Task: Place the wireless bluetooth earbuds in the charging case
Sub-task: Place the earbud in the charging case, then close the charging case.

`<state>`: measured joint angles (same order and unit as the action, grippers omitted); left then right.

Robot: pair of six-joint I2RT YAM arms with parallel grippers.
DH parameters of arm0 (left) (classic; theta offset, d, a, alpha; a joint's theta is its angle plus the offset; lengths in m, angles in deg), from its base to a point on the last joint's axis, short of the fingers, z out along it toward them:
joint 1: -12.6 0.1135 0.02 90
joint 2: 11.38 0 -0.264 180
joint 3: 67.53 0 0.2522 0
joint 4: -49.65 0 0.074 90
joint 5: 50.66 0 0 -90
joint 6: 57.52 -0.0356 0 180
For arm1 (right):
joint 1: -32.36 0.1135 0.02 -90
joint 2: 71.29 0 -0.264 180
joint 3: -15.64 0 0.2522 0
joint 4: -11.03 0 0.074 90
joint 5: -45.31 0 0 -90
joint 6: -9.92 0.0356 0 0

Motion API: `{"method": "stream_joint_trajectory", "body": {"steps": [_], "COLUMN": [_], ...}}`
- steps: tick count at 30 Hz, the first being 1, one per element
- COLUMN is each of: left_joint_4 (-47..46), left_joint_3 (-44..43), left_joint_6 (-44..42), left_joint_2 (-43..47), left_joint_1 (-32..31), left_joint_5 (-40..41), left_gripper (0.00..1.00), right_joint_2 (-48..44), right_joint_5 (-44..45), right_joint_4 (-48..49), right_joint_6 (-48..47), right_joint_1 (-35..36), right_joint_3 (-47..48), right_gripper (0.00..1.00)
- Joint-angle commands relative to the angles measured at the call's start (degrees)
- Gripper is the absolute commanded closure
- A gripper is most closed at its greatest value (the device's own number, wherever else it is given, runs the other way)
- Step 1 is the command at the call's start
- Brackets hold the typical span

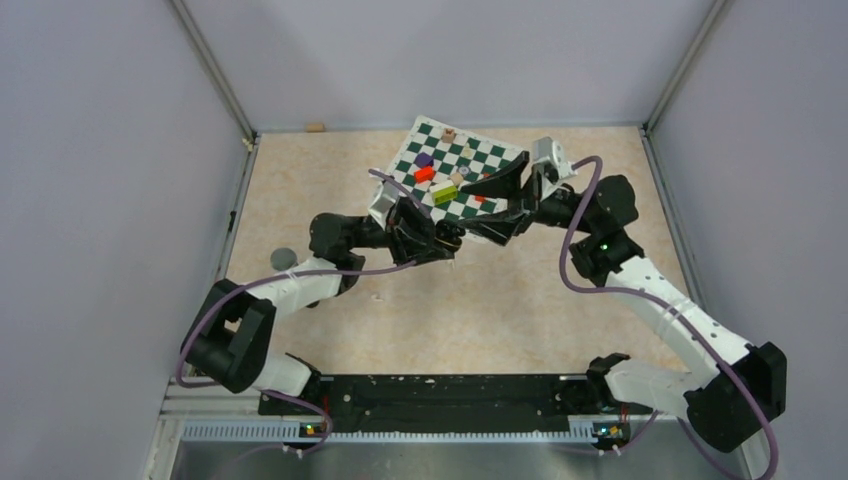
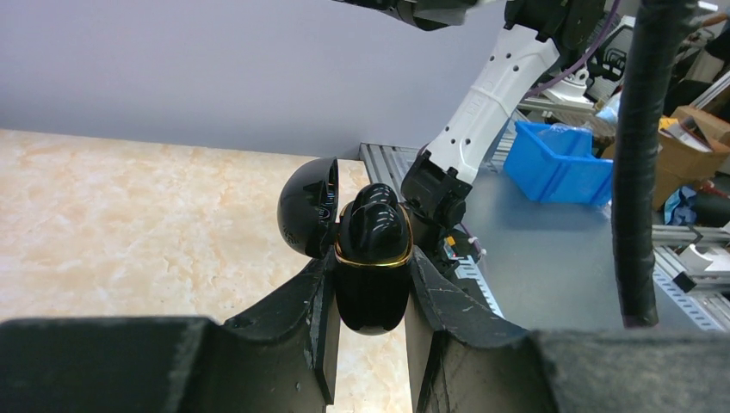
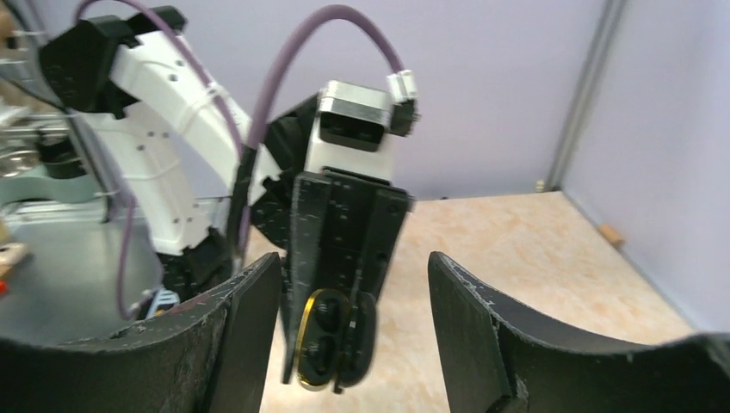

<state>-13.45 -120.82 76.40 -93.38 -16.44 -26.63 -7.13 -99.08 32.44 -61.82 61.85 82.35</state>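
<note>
My left tool is clamped on the charging case, which it holds above the desk with the lid swung open and the earbuds sitting inside, while my right tool faces the case from close by, fingers spread apart and not touching it.

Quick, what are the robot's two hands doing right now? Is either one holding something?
Left hand: closed, holding the charging case.
Right hand: open, holding nothing.
</note>
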Motion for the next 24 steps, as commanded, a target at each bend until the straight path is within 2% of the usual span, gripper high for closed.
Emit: {"method": "stream_joint_trajectory", "body": {"steps": [1,5,12,18,24], "left_joint_4": [-3.6,-3.8,-4.2,-4.6,-3.2], "left_joint_3": [0.4,1.0,1.0,1.0,0.9], "left_joint_6": [-1.6,-2.1,-1.7,-1.4,-2.3], "left_joint_2": [3.5,4.3,4.0,3.6,3.3], "left_joint_1": [0.0,0.0,0.0,0.0,0.0], "left_joint_5": [-2.3,-2.8,-2.8,-2.5,-1.9], "left_gripper": [1.00,1.00,1.00,1.00,1.00], "right_joint_2": [-3.7,-3.6,-1.9,-1.9,-2.6], "right_joint_5": [8.3,15.4,14.2,8.8,-1.2], "right_joint_4": [-8.2,-9.7,-7.9,-6.5,1.5], "right_joint_6": [-10.1,-16.7,-17.3,-16.2,-8.3], "right_joint_1": [-0.9,-0.9,-0.8,-0.2,0.1], "right_joint_3": [0.3,-3.4,-5.5,-5.9,-7.7], "right_gripper": [0.37,0.32,0.31,0.31,0.30]}}
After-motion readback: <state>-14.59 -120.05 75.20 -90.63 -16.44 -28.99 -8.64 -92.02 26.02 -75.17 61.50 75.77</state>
